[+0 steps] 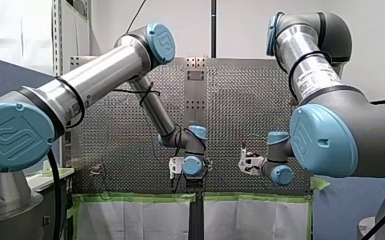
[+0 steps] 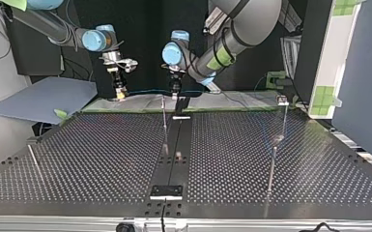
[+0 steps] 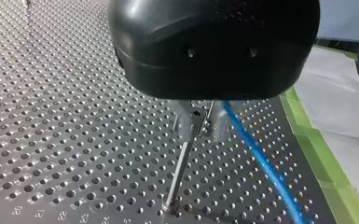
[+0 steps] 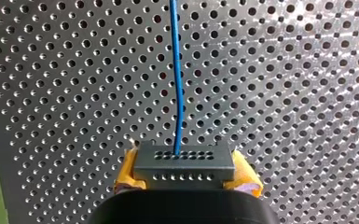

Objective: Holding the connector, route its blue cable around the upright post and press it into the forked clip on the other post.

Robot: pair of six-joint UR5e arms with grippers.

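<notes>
1. Closest in the top view sits a small black rectangular plate (image 2: pixel 166 192), fixed at the near edge of the perforated metal table (image 2: pixel 87 159)
2. Behind it, toward that view's right, stands a slim metal post (image 2: pixel 272 166); I take it for the upright post, the one to be rounded
3. Further back, at mid-table, rises the thin metal post (image 2: pixel 164 123) with the forked clip on top
4. At the far edge both arms hang, and the thin blue cable (image 2: pixel 145 90) runs level between them, close by the top of the clip post
5. My right end effector (image 4: pixel 184 171) is clamped by its yellow pads (image 4: pixel 127 171) on the dark grey rectangular connector (image 4: pixel 184 161); the cable leaves the connector's face and runs straight out over the table
6. My left end effector (image 3: pixel 200 122) hovers at the clip post's forked top, with the cable just beside it; whether it grips anything I cannot tell
7. Routing looks barely begun, with nothing seated in the clip. The next move calls for carrying the connector round the upright post with the cable taut, then across to the forked top and down into it
</notes>
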